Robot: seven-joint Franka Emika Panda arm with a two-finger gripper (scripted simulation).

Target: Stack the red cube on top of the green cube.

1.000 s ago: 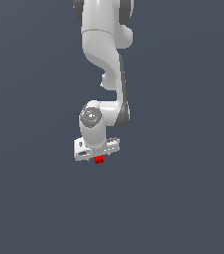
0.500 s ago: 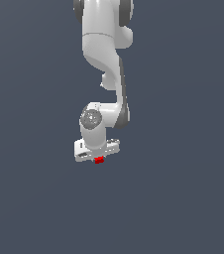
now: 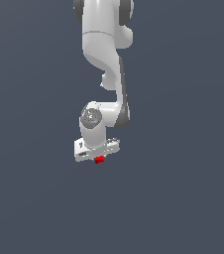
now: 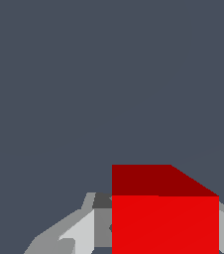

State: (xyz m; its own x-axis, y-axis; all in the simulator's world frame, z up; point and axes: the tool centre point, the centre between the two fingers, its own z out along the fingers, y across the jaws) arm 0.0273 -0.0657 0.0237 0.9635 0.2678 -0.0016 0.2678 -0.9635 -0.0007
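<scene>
Arm hangs over the bare floor, gripper low, red cube between its fingers; wrist view shows the cube flanked by finger parts, so it looks clamped. Judged: pick likely done, carry and stack remain. Green cube in neither view. Fingertips hidden, contact with the floor unclear.

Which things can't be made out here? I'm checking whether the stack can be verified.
- Green cube: in neither view.
- Red cube: wrist view's edge crops it; tiny in the exterior view.
- Hand: the exterior view hides the fingers behind its body; its grip is unclear.
</scene>
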